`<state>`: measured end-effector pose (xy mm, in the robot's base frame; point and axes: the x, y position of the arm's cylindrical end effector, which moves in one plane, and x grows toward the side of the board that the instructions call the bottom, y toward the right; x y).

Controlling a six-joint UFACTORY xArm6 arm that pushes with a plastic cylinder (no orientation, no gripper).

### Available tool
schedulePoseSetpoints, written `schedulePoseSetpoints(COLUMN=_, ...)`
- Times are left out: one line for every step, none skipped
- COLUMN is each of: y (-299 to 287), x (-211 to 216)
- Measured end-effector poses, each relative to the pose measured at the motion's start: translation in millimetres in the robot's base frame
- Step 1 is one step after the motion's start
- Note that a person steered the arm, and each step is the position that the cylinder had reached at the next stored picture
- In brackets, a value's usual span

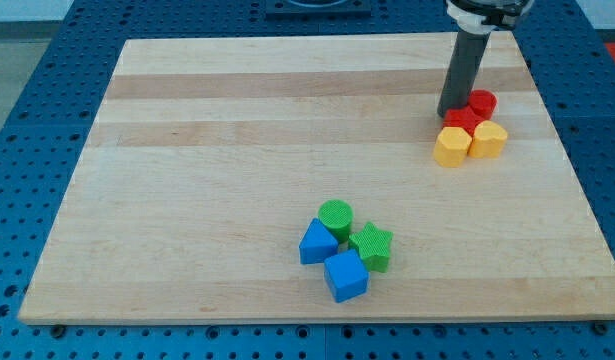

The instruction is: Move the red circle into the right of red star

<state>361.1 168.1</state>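
Note:
The red circle point(482, 102) sits near the view's upper right, touching the red star point(462, 121), which lies just below and to its left. My tip point(450, 113) stands right at the left side of the red circle and at the top left of the red star, touching or nearly touching both. The rod rises from there towards the view's top. Two yellow blocks point(452, 146) point(488, 139) press against the lower edge of the red star.
A second cluster lies at the view's lower middle: a green circle point(335, 217), a green star point(372, 246), a blue triangle-like block point(315, 244) and a blue cube point(345, 275). The wooden board point(187, 150) ends close to the right of the red cluster.

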Motion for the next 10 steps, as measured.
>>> schedulePoseSetpoints(y=-14, x=-21)
schedulePoseSetpoints(y=9, x=-45)
schedulePoseSetpoints(y=38, x=-34)
schedulePoseSetpoints(y=38, x=-18)
schedulePoseSetpoints(y=39, x=-10)
schedulePoseSetpoints(y=39, x=-7)
schedulePoseSetpoints(y=24, x=-13)
schedulePoseSetpoints(y=-29, x=-37)
schedulePoseSetpoints(y=-77, x=-21)
schedulePoseSetpoints(y=-107, x=27)
